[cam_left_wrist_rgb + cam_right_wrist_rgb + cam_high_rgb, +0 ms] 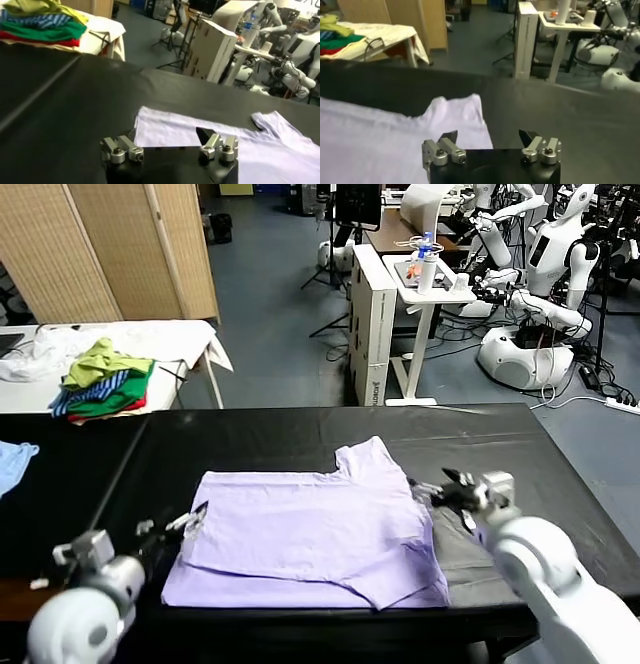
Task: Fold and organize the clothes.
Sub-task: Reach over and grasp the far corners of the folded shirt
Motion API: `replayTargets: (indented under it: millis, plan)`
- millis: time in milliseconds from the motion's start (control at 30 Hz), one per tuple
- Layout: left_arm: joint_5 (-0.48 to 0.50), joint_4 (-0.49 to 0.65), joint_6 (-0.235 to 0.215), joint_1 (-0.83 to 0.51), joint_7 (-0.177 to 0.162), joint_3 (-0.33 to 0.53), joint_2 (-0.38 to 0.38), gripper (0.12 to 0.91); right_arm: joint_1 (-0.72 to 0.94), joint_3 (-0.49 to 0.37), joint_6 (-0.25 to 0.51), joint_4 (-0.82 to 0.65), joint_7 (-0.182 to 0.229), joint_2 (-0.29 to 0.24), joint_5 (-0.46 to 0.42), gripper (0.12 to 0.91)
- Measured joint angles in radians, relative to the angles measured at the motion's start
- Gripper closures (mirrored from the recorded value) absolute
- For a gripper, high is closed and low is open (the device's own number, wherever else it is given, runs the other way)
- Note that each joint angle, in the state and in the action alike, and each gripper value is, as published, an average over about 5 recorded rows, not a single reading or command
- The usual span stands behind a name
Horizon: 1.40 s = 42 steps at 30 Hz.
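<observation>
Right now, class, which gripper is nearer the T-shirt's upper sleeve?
Right. The right gripper hangs open just beside the upper sleeve of the T-shirt; the left gripper sits open at the shirt's opposite edge.

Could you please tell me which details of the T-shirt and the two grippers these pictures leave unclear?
- T-shirt: its underside lies against the black table, so no print can be checked in any view.
- Its folded layers: the head view shows overlapping edges, but what lies beneath is covered.
- Left gripper: open beside the shirt's edge; contact cannot be told.
- Right gripper: open by the sleeve; the wrist view's edge cuts off the shirt.
</observation>
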Motion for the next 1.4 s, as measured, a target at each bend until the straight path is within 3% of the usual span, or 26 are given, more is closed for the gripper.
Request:
replayTargets:
  millis: [367, 833, 967, 1233, 1400]
  plan:
    - [0.000, 0.255, 0.016, -0.232, 0.032, 0.120, 0.044, 0.123, 0.157, -0.106, -0.004, -0.207, -0.025, 0.082, -0.021, 0.118]
    - [0.047, 0.358, 0.022, -0.306, 0.069, 0.209, 0.033, 0.124, 0.180, -0.136, -0.004, -0.277, -0.041, 0.115, -0.041, 0.130]
    - [0.063, 0.375, 0.018, -0.319, 0.076, 0.227, 0.029, 0.141, 0.175, -0.135, -0.003, -0.284, -0.046, 0.121, -0.044, 0.224]
    - [0.084, 0.389, 0.013, -0.323, 0.092, 0.244, 0.031, 0.297, 0.169, -0.131, -0.001, -0.303, -0.064, 0.137, -0.062, 0.415]
    - [0.084, 0.389, 0.012, -0.325, 0.094, 0.253, 0.033, 0.398, 0.171, -0.132, -0.001, -0.312, -0.070, 0.145, -0.069, 0.628]
